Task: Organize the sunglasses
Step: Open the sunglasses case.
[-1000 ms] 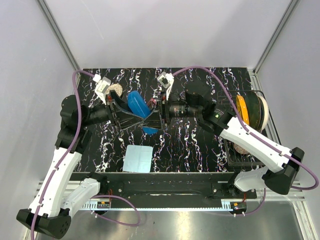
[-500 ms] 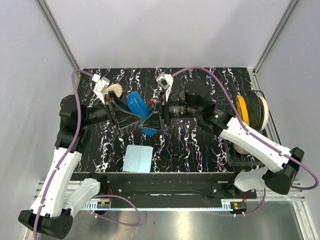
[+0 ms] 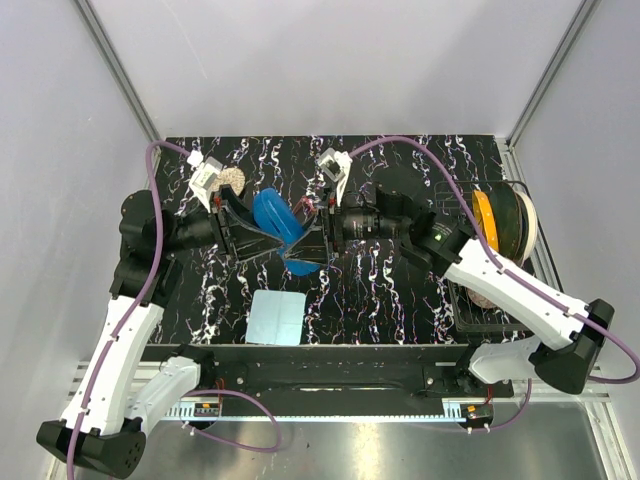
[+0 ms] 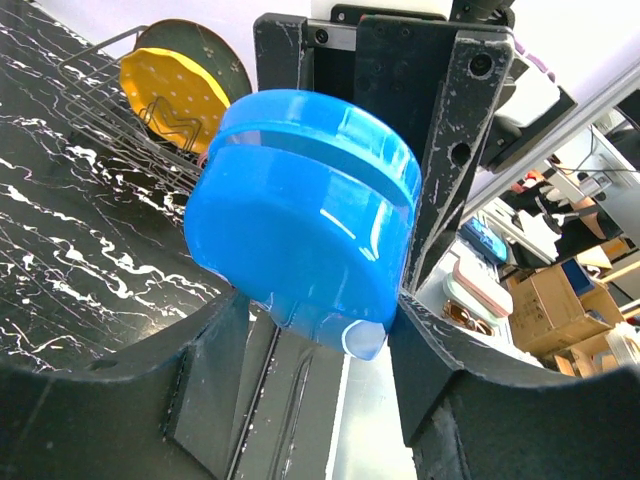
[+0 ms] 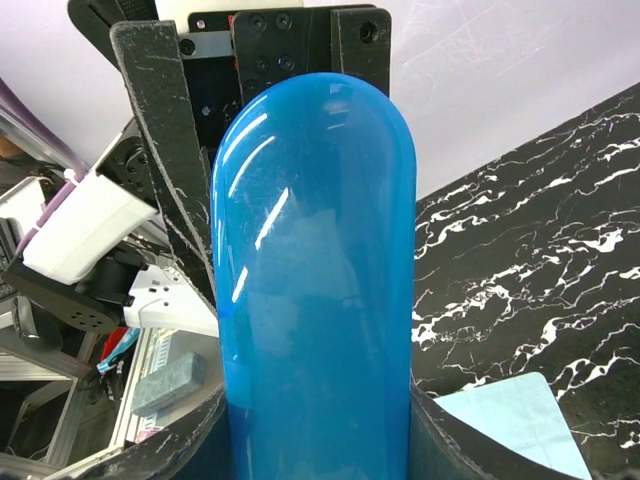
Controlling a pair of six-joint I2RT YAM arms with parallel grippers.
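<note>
Where the black marbled table [image 3: 400, 290] met white walls at the back and sides, a wire rack [image 3: 455, 300] holding a yellow plate [image 3: 485, 222] crowded the right edge. A light blue cloth [image 3: 275, 316] lay near the front edge, and bare top showed between cloth and rack. Over the middle, the left gripper [image 4: 315, 320] and the right gripper [image 5: 320, 420] faced each other, each clamped on an opposite end of the blue case [image 3: 270, 212], raised above the table. The sunglasses could not be made out in any view, so their place relative to the fingers could not be told.
</note>
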